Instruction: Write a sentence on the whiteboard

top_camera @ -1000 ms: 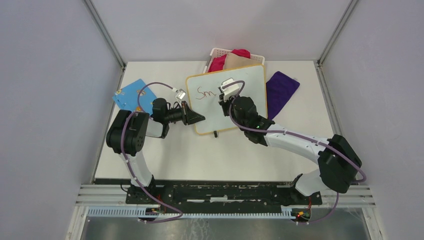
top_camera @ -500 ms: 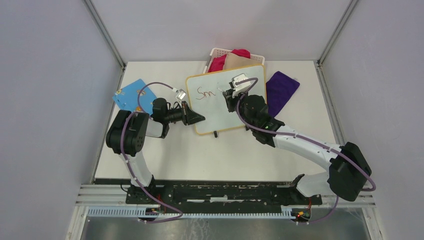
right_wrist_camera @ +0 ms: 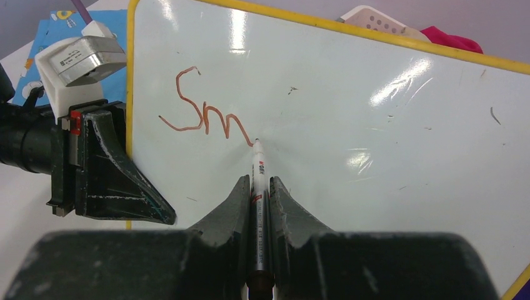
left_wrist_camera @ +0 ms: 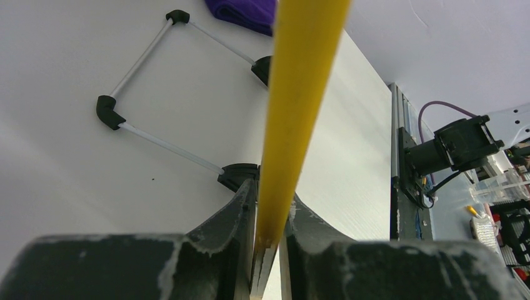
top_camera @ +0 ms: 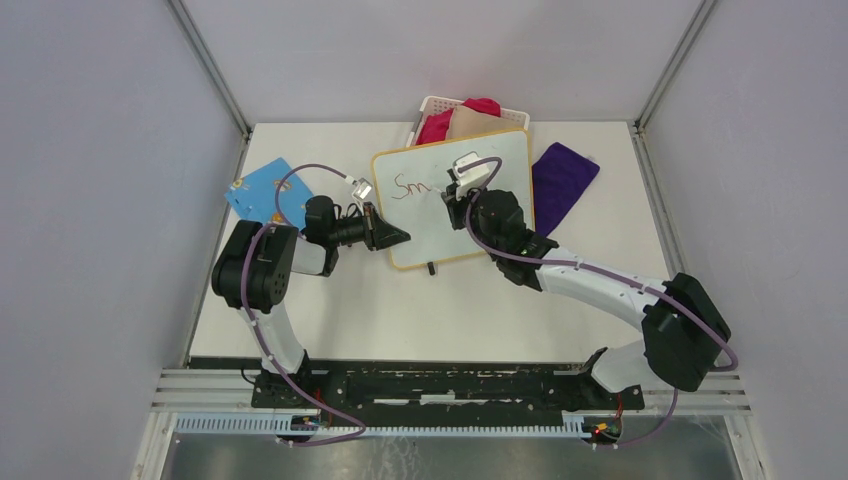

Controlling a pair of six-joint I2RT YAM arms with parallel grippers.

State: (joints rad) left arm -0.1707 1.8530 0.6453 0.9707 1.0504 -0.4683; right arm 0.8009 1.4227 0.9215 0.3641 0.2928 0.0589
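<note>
White table point(top_camera: 400, 310), grey walls. Far left: blue board point(top_camera: 262, 190). Next, left gripper point(top_camera: 392, 236) clamped on whiteboard point(top_camera: 420, 225) rim, left edge. It sits mid-table: stiff, light, slick face, likely skates on its feet, so rim hold makes sense. Only "Sm" of sentence point(top_camera: 410, 187) down. Then right gripper point(right_wrist_camera: 257, 184) clenched on marker point(right_wrist_camera: 258, 169), tip touching just after the m.

One whiteboard point(top_camera: 425, 225), one marker point(right_wrist_camera: 258, 181), one white basket point(top_camera: 432, 103), one purple cloth point(top_camera: 562, 180), one blue board point(top_camera: 262, 190), one tabletop point(top_camera: 400, 310).
</note>
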